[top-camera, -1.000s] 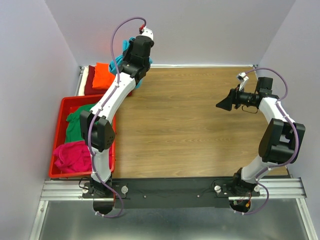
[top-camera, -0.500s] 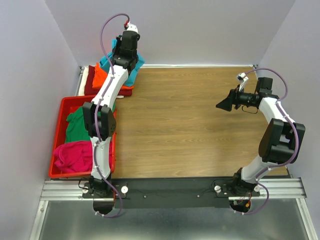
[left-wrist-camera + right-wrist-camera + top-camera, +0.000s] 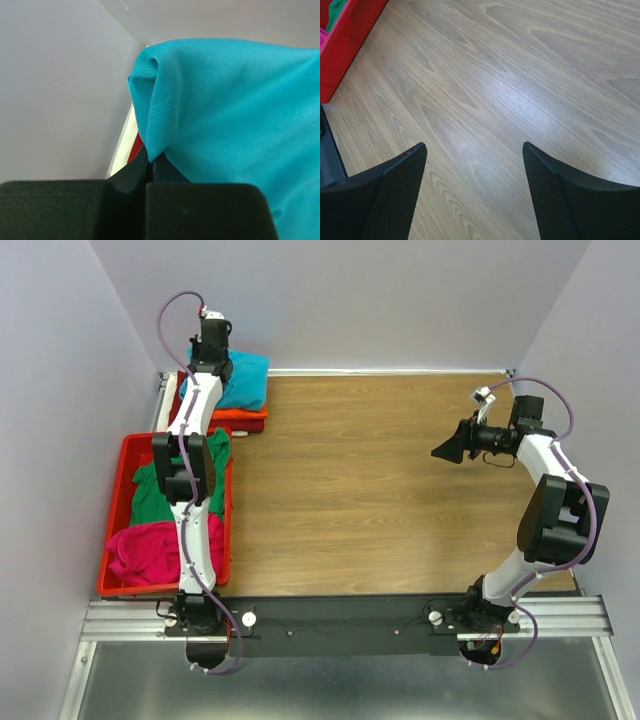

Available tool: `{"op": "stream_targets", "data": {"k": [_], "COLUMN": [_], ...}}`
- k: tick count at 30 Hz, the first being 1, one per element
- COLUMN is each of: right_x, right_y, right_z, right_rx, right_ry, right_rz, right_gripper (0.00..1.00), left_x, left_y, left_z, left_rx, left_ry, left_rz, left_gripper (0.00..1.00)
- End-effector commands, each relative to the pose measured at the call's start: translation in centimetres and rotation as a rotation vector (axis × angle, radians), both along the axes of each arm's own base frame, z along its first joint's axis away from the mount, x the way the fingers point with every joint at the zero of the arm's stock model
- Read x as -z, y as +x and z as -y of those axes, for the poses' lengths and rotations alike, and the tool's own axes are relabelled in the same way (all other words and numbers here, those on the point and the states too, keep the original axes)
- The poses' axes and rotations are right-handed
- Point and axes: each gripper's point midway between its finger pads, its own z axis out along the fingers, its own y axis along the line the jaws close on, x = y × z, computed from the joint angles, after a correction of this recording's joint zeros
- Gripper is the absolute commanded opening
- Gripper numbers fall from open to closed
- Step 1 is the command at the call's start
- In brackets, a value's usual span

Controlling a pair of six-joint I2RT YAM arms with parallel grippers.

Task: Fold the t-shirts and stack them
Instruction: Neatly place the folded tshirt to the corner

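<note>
Stretching far into the corner, our left gripper [image 3: 150, 162] pinches a fold of the turquoise shirt [image 3: 245, 380] atop the stack [image 3: 240, 417].
Soft fine-knit cloth; our right gripper [image 3: 474, 145] gapes over the grainy wood table [image 3: 380, 470].

turquoise t-shirt [image 3: 245, 380], orange t-shirt [image 3: 240, 414], green t-shirt [image 3: 150, 500], magenta t-shirt [image 3: 145, 552], red crate [image 3: 140, 589], brown wood-grain table [image 3: 380, 490]

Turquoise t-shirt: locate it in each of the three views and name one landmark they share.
Top external: upper left, the turquoise t-shirt lies atop the folded stack by the far left corner.
Left wrist: it fills the centre and right, a fold pinched in the shut left gripper.
Right wrist: not in it.
Landmark: the red crate at the top view's left; the same crate in the right wrist view's top left corner.
</note>
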Motion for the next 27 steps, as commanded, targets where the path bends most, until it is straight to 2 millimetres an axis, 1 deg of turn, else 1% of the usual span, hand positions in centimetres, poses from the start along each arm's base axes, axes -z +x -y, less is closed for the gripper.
{"op": "stream_targets", "data": {"k": [1,2,3,5,6,7,11,12,14,15,16,17,18,19,21,22,23,24,25,26,27], "right_x": [0.1,0.1,0.1,0.2,0.2,0.3,0.3,0.3,0.3,0.3,0.3,0.3,0.3,0.3,0.3,0.3,0.3,0.2,0.3,0.2,0.2], "right_y": [-0.2,-0.3,-0.3,-0.2,-0.2,-0.3,-0.3,-0.3,-0.3,-0.4,-0.4,-0.4,-0.4,-0.5,-0.4,-0.5,-0.5,-0.5,-0.6,-0.5,-0.5], "right_z": [0.0,0.0,0.0,0.0,0.0,0.0,0.0,0.0,0.0,-0.1,-0.1,-0.1,-0.1,-0.1,-0.1,-0.1,-0.1,-0.1,-0.1,-0.1,-0.1], "right_rx": [-0.016,-0.016,-0.017,-0.018,-0.018,-0.018,-0.021,-0.022,-0.025,-0.027,-0.028,-0.029,-0.03,-0.031,-0.032,-0.032,-0.034,-0.036,-0.037,-0.037,-0.037], "right_ry": [0.018,0.02,0.02,0.019,0.02,0.02,0.022,0.022,0.024,0.026,0.028,0.027,0.028,0.028,0.025,0.026,0.027,0.027,0.027,0.024,0.023], "right_rz": [-0.011,-0.012,-0.012,-0.012,-0.014,-0.017,-0.018,-0.017,-0.017,-0.017,-0.019,-0.02,-0.018,-0.02,-0.018,-0.018,-0.017,-0.016,-0.018,-0.013,-0.015], "right_gripper": [0.84,0.84,0.84,0.84,0.84,0.84,0.84,0.84,0.84,0.84,0.84,0.84,0.84,0.84,0.84,0.84,0.84,0.84,0.84,0.84,0.84], "left_x": [-1.2,-1.0,-0.3,0.4,0.9,1.2,2.2,2.6,3.4,3.9,3.9,3.9,3.7,2.3,0.4,-1.7,-2.9,-5.4,-6.4,-7.9,-8.7], "left_y": [0.7,0.8,1.0,1.1,1.0,1.1,1.0,0.8,0.8,0.3,0.5,0.5,0.4,-0.1,0.0,-0.5,-0.6,-0.7,-0.8,-0.3,-0.3], "left_z": [-0.4,-0.6,-0.8,-0.6,-2.1,-2.3,-4.2,-5.3,-6.4,-7.9,-8.4,-8.8,-9.5,-10.8,-11.1,-11.3,-11.2,-10.3,-9.7,-8.0,-6.8], "left_rx": [0.024,0.022,0.028,0.033,0.007,0.003,-0.031,-0.05,-0.082,-0.113,-0.139,-0.138,-0.147,-0.18,-0.162,-0.157,-0.143,-0.085,-0.042,0.066,0.139], "left_ry": [-0.076,-0.081,-0.093,-0.106,-0.11,-0.117,-0.141,-0.157,-0.185,-0.201,-0.234,-0.274,-0.304,-0.337,-0.375,-0.378,-0.377,-0.387,-0.392,-0.424,-0.438], "left_rz": [0.061,0.058,0.047,0.04,0.035,0.034,0.033,0.028,0.026,0.01,0.032,0.041,0.057,0.102,0.157,0.194,0.216,0.255,0.268,0.301,0.307], "left_gripper": [0.0,0.0,0.0,0.0,0.0,0.0,0.0,0.0,0.21,0.32,0.45,0.52,0.55,0.59,0.7,0.79,0.79,0.79,0.79,0.79,0.77]}}
